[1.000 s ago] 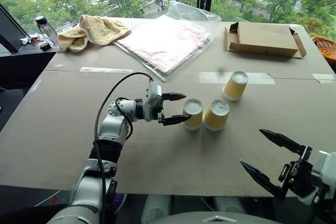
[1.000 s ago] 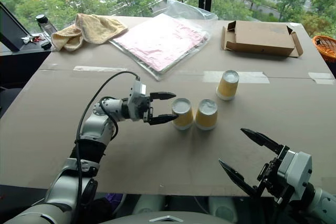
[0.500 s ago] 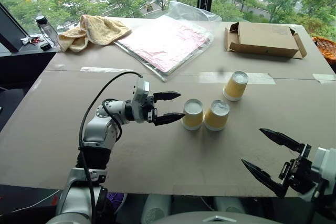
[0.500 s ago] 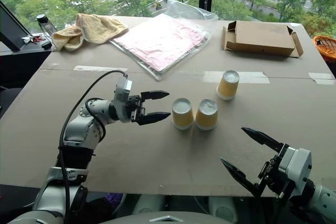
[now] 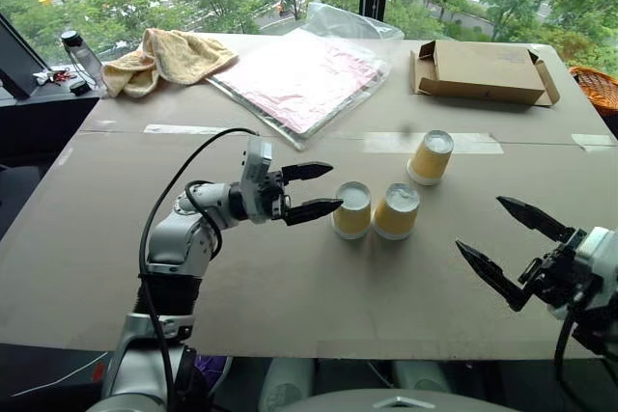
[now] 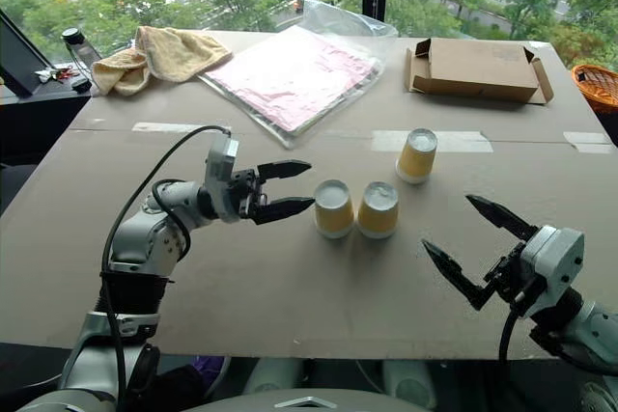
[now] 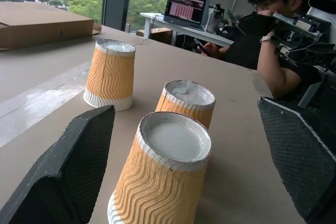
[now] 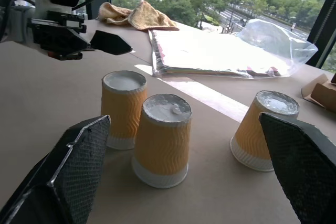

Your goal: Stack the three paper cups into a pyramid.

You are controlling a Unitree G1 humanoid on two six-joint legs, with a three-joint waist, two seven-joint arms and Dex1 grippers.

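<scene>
- Bare brown table [image 5: 290,287] stretches from its near edge to the cups.
- Right gripper [image 5: 510,244], jaws wide, empty, hovers near that edge.
- Left gripper [image 5: 323,189], wide, empty, sits just beside the two touching cups [image 5: 375,211].
- Third cup [image 5: 430,157] stands apart, farther back.

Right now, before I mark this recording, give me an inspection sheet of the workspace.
Surface: cardboard-covered table, taped seams.
Job's things: three paper cups, all upside down; two side by side, third apart behind them; no pyramid yet.
Clutter: towel, bagged pink sheets, cardboard box, bottle.
Grippers: left gripper open beside the pair; right gripper open, holding nothing.
Cables: black cable looped over left arm.
Surroundings: windows onto trees; seated person at a laptop.
</scene>
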